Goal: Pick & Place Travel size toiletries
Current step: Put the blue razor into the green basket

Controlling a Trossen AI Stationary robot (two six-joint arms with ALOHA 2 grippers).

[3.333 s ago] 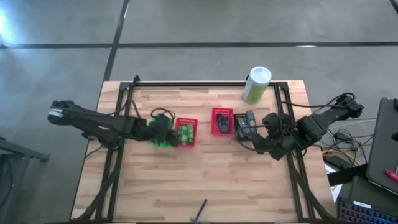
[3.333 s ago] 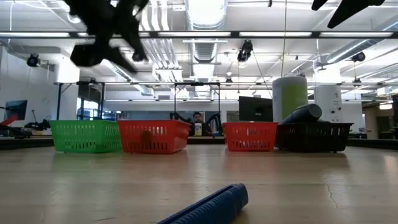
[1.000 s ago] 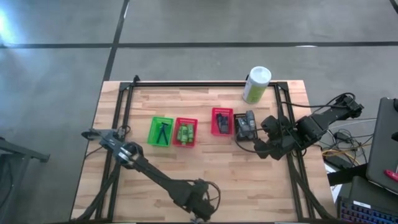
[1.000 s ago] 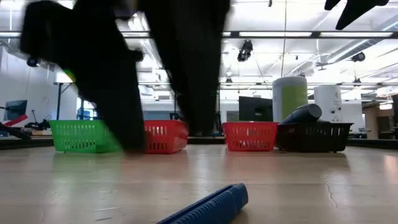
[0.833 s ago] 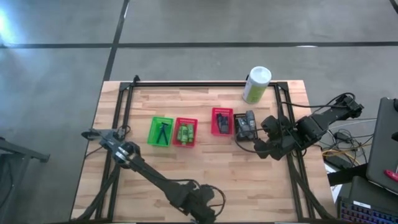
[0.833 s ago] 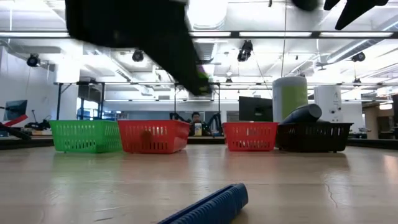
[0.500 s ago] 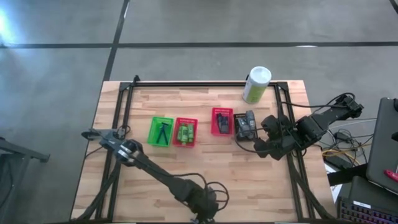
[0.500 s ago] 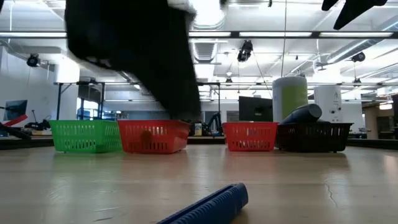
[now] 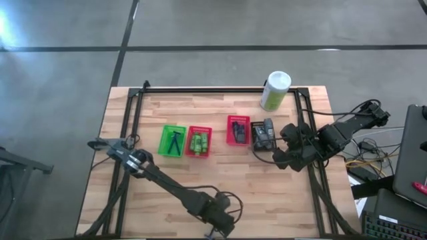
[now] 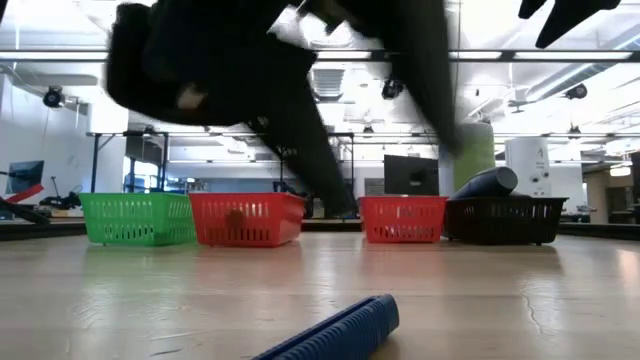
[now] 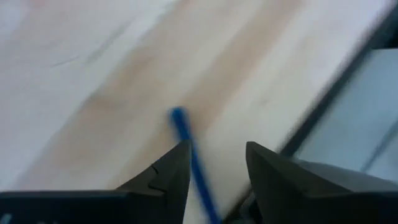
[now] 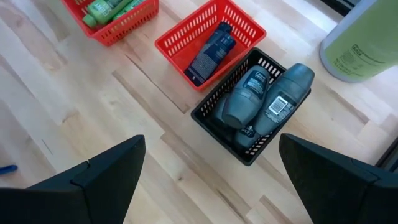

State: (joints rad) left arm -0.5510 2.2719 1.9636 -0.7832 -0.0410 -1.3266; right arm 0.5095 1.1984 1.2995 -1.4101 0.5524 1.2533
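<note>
A thin blue ribbed stick [image 10: 335, 330] lies flat on the table by its near edge. My left gripper [image 11: 217, 146] hovers over it, open, one finger on each side of the stick [image 11: 182, 124], apart from it. In the high view, my left gripper [image 9: 215, 229] is at the near edge. My right gripper [image 12: 208, 180] is open and waits near the table's right side, beside the black basket [image 9: 263, 135] of dark grey containers [image 12: 267, 99]. The green basket [image 9: 173, 141] holds two dark sticks. One red basket [image 9: 198, 142] holds green bottles and the other [image 9: 237, 130] two dark tubes.
A tall pale green canister with a white cap [image 9: 275, 91] stands at the table's far right corner. The four baskets sit in a row across the middle of the table. Bare wood lies between them and the near edge. My left arm [image 10: 250, 70] crosses the low view, blurred.
My left arm has come from the green basket to the table's near edge. Over the last second it keeps shifting above the stick there, blurred in the low view. The stick lies where it was, and the right arm has kept still.
</note>
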